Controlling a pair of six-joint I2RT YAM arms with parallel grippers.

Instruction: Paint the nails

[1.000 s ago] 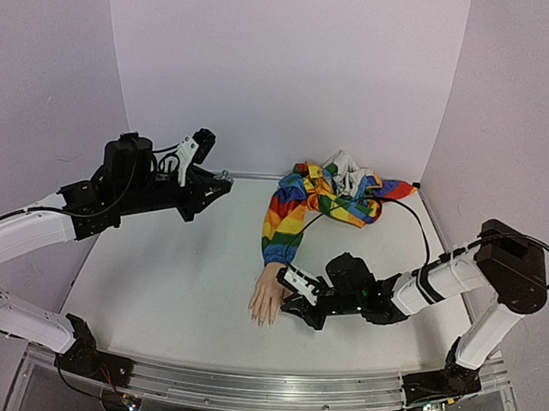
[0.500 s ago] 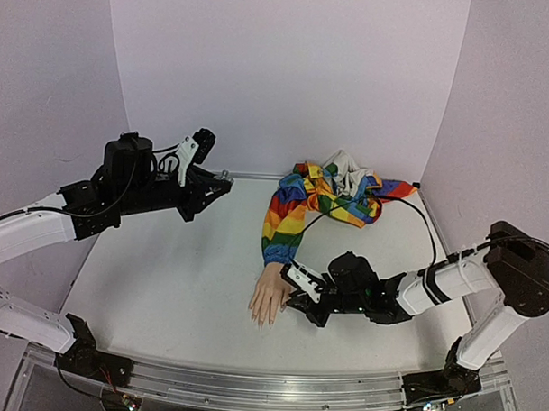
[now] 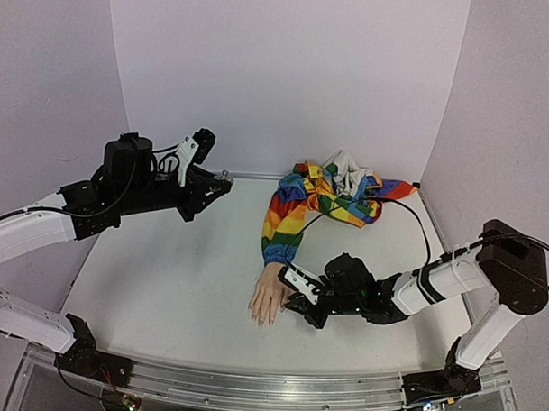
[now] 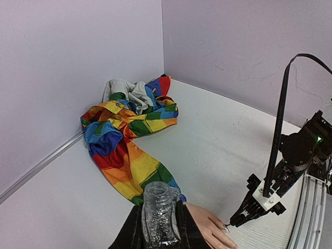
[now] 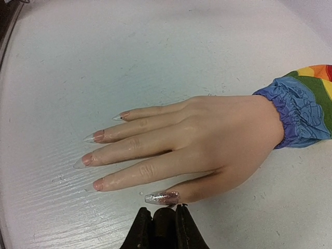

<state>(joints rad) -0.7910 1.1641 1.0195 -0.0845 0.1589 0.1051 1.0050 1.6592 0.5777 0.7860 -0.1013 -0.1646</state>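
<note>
The mannequin hand (image 3: pixel 269 300) lies palm down on the table, its wrist in the rainbow sleeve (image 3: pixel 287 219). In the right wrist view its thumb nail (image 5: pixel 162 197) is coated with glitter; the other nails (image 5: pixel 83 161) look pink and clear. My right gripper (image 5: pixel 162 228) is shut on a black brush cap (image 5: pixel 165 224), whose tip touches the thumb nail. It sits just right of the hand in the top view (image 3: pixel 296 296). My left gripper (image 4: pixel 158 223) is shut on an open clear glitter bottle (image 4: pixel 157 212) and holds it raised at the back left (image 3: pixel 212 181).
The rest of the rainbow garment (image 3: pixel 342 194) is bunched at the back right near the wall, with a black cable (image 3: pixel 409 215) running over it. Purple walls close the back and both sides. A metal rail (image 3: pixel 250 389) runs along the near edge.
My right gripper has shifted very slightly beside the thumb, staying at the nail. The left arm and the bottle have not moved.
</note>
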